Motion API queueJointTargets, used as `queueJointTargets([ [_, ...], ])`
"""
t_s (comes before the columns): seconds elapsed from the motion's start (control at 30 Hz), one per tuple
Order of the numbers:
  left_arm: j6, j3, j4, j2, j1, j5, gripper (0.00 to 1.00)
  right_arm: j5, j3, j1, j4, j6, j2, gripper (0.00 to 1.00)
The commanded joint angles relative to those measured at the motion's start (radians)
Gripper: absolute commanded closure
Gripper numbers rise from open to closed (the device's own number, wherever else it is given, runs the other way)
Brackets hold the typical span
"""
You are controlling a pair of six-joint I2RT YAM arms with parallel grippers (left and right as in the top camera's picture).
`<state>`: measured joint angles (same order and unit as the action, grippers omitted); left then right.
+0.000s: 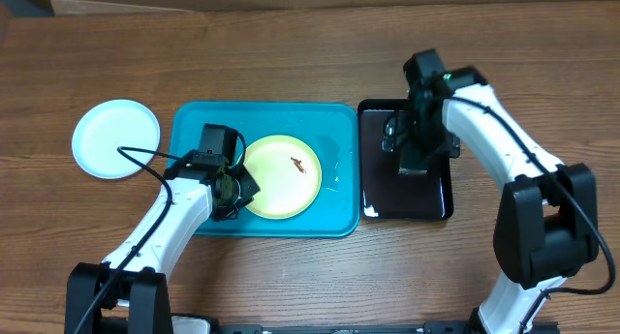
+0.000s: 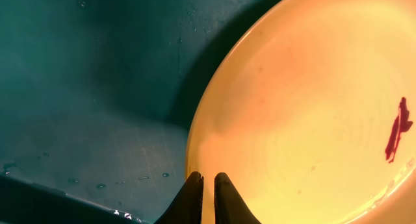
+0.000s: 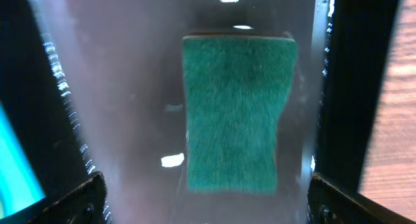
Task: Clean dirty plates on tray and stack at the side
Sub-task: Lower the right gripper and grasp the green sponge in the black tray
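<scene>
Teal tray [image 1: 274, 121] sits mid-counter [image 1: 320, 44]. The yellow plate [image 1: 276, 184] lies flat inside it, right of the tray's centre. A small brown smear [image 1: 300, 165] is on the plate's upper right part. Water droplets show on the tray floor in the left wrist view.

Left tool [image 2: 208, 178] is at the yellow plate's left rim, fingers nearly together with only a thin slit between them. Both fingers [image 2: 194, 199] show in front of the rim. Cannot tell whether they touch the plate, and nothing is seen clamped between them.

White plate [image 1: 116, 138] is on the counter just left of the tray, apart from it and outside the rim.

Black tray [image 1: 373, 179] is right beside the teal tray, long sides close together, with a wet, shiny floor. Green sponge [image 3: 234, 113] lies flat in it.

Right tool [image 3: 208, 208] hangs over the black tray, spread wide, one fingertip at each lower corner of the wrist view. The sponge is ahead of the tips, not between them and not gripped. The tool holds nothing.
</scene>
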<state>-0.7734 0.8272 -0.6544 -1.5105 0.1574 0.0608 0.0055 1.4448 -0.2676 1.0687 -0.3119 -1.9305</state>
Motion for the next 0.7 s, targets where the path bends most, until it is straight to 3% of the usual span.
queueJointTargets([
  [0.0,0.027,0.019,0.0,-0.008,0.007,0.01,0.89,0.054,-0.082,0.0,-0.082,-0.026,0.023,0.0],
  [0.17,0.027,0.018,0.0,-0.008,0.007,0.01,0.86,0.053,-0.153,-0.001,-0.241,0.005,0.022,0.04],
  [0.3,0.027,0.018,-0.004,-0.008,0.007,0.01,0.85,0.054,-0.182,-0.001,-0.297,0.005,0.021,0.14],
  [0.37,0.027,0.018,-0.008,-0.008,0.007,0.01,0.84,0.054,-0.182,-0.001,-0.297,0.005,0.021,0.33],
  [0.4,0.027,0.018,-0.011,-0.008,0.007,0.01,0.84,0.054,-0.182,-0.001,-0.297,0.005,0.021,0.48],
  [0.43,0.027,0.017,-0.011,-0.008,0.007,0.009,0.83,0.054,-0.182,-0.001,-0.297,0.005,0.021,0.74],
  [0.47,0.027,0.016,-0.011,-0.008,0.007,0.008,0.83,0.054,-0.182,-0.001,-0.295,0.005,0.021,0.9],
  [0.5,0.027,0.015,-0.011,-0.008,0.007,0.006,0.82,0.054,-0.182,-0.001,-0.293,0.005,0.021,0.96],
  [0.63,0.026,0.011,-0.015,-0.008,0.007,-0.012,0.73,0.053,-0.18,-0.001,-0.3,0.005,0.021,0.94],
  [0.67,0.026,0.011,-0.018,-0.008,0.007,-0.016,0.71,0.053,-0.179,-0.001,-0.302,0.005,0.021,0.65],
])
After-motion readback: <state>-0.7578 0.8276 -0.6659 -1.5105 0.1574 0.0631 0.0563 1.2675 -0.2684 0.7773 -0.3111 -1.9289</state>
